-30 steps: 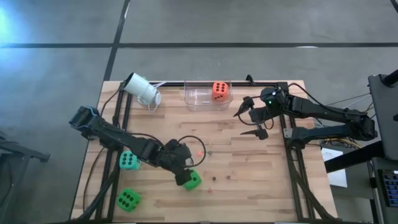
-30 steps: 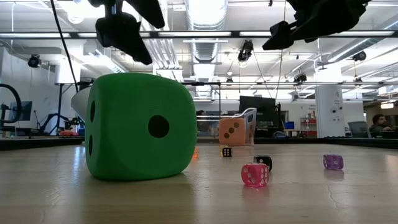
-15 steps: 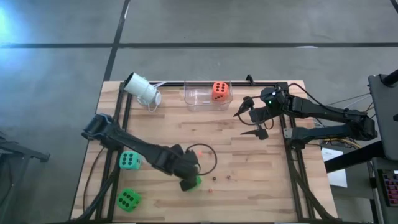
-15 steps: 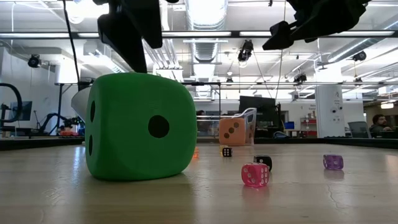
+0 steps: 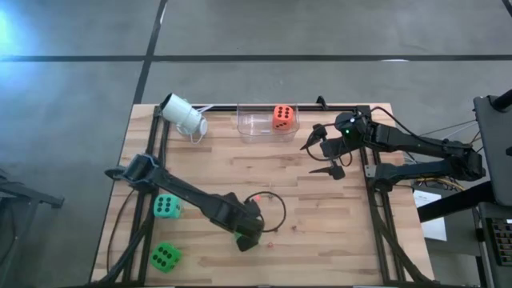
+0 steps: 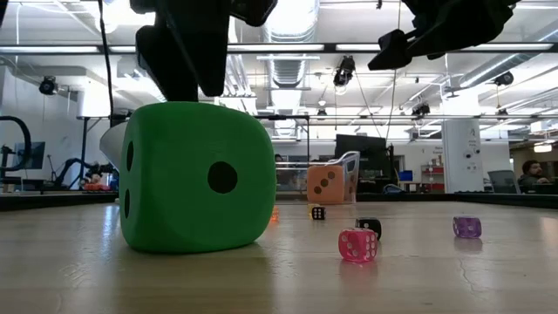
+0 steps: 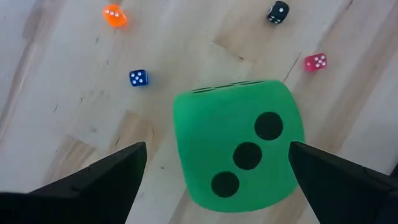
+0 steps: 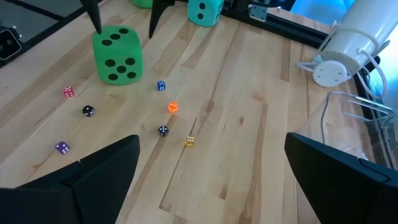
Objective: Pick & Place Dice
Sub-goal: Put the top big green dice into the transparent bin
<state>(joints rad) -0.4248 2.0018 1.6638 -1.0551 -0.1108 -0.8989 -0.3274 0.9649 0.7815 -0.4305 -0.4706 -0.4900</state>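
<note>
The green die (image 7: 238, 152) sits on the wood near the table's front edge, three pips up, and the left gripper (image 7: 214, 168) hangs right over it with its fingers spread wide to either side, not touching it as far as I can tell. Around it lie the tiny dice: a pink one (image 7: 315, 61), a black one (image 7: 278, 11), a blue one (image 7: 138, 77) and an orange one (image 7: 114, 15), all loose on the boards.

Further off to the left are a teal die (image 5: 166, 206) and a second green die (image 5: 163, 257), both untouched. At the back, the orange-red die (image 5: 282, 116) already rests in the clear bin (image 5: 254, 128), so I'd say one of the big four is done and three are left, plus the small ones. A white cup (image 5: 183, 114) lies on its side beside the bin.

The right gripper (image 5: 323, 158) waits with its fingers apart, empty, above the table's right side.
</note>
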